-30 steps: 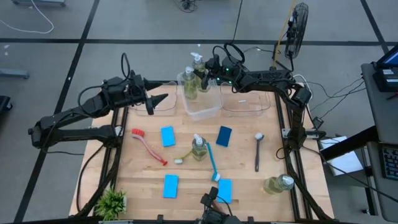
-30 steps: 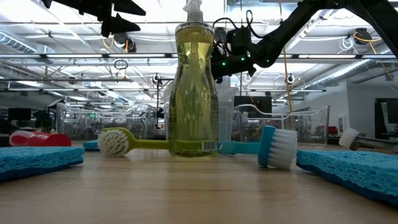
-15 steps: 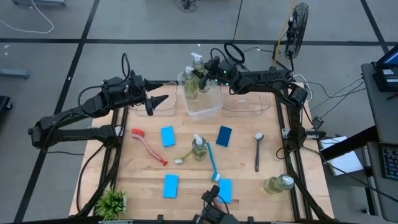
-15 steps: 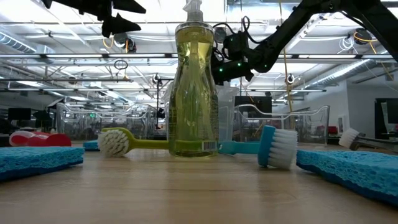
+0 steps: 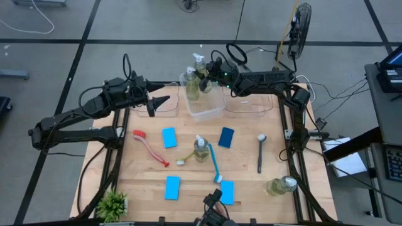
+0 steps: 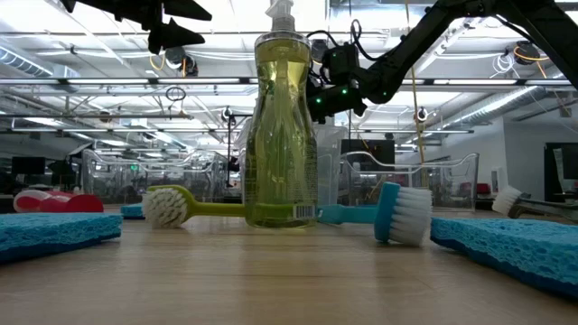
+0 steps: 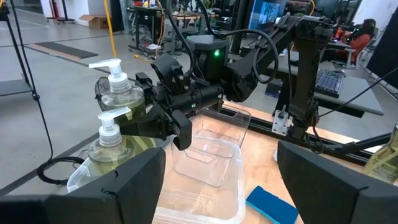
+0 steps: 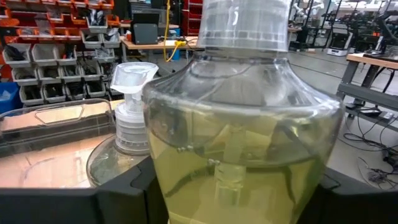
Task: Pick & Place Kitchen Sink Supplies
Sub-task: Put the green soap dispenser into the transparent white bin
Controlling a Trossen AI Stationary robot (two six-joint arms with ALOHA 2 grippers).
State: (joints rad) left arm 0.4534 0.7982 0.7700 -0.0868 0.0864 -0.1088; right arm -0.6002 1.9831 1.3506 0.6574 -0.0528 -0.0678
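Bottles are numbering four, clear with yellow-green liquid: two in the middle bin [image 5: 202, 103], one mid-table [image 5: 200, 149], one at the near right. Four blue sponges [image 5: 169, 137] and four slim brushes [image 5: 149, 148] are lying flat. Right gripper [image 5: 205, 78] is straddling a binned bottle [image 8: 239, 162]; left gripper [image 5: 164, 100] is hovering, jaws parted.

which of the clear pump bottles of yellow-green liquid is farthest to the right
The clear pump bottle at the table's near right corner, nearer than the dark grey brush. The other three bottles stand upright too: two in the middle bin, one at the table's centre.
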